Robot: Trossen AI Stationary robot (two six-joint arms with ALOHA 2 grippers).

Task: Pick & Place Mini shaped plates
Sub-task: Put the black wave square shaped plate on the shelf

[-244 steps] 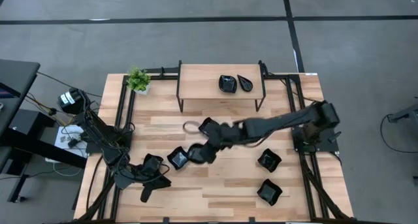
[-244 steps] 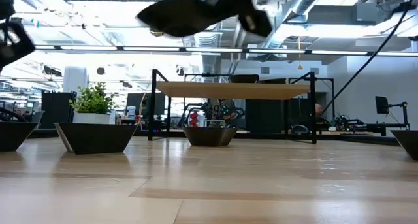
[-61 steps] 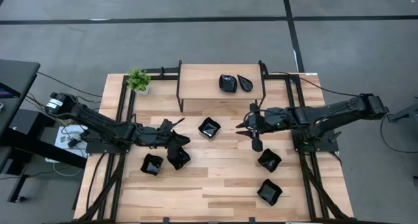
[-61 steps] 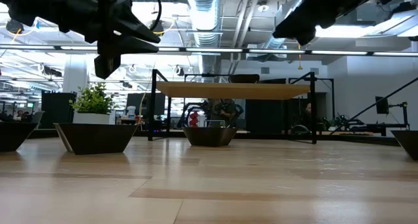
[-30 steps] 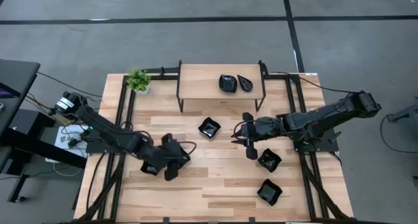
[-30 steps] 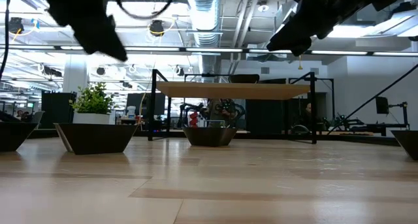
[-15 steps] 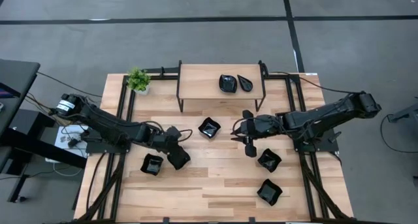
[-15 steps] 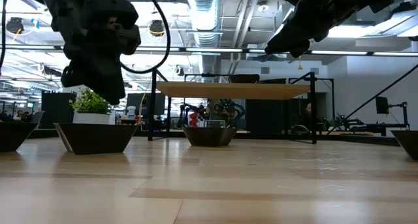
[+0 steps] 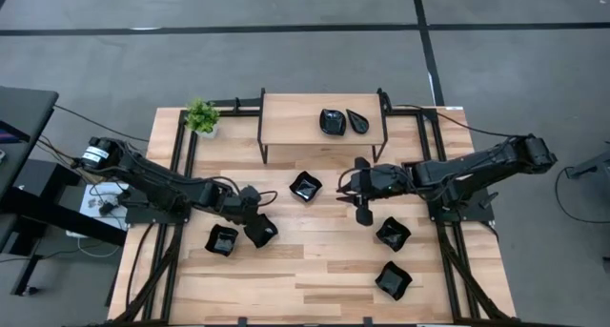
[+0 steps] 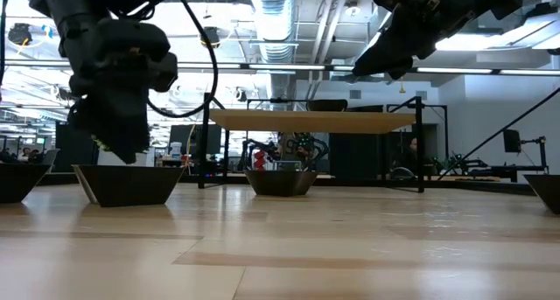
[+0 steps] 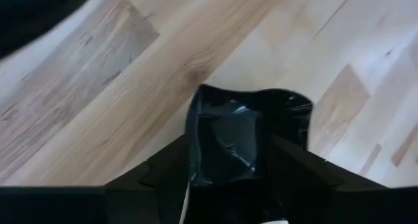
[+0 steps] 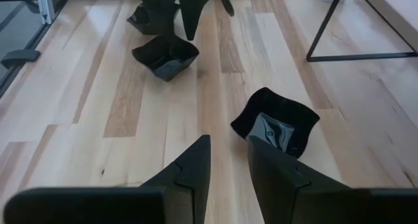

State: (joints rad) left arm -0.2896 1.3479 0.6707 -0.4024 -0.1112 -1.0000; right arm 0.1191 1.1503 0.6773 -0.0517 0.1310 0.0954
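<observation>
1. Left gripper: positioned over a squarish mini plate on the table; fingers stand wide on either side of it, plate resting on the wood.
2. Right gripper: fingers narrow, holding nothing, near another plate below the shelf.
3. Two plates sit on the shelf.

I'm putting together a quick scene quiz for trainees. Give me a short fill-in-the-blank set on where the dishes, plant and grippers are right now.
1. On the raised shelf sit ____ black plates.
2. The small green plant stands by the shelf's ____ end in the high view.
3. The left gripper hangs directly over a black plate, its fingers ____.
4. Down on the table, ____ plates can be counted in the high view.

Missing words: two; left; open; five
</observation>
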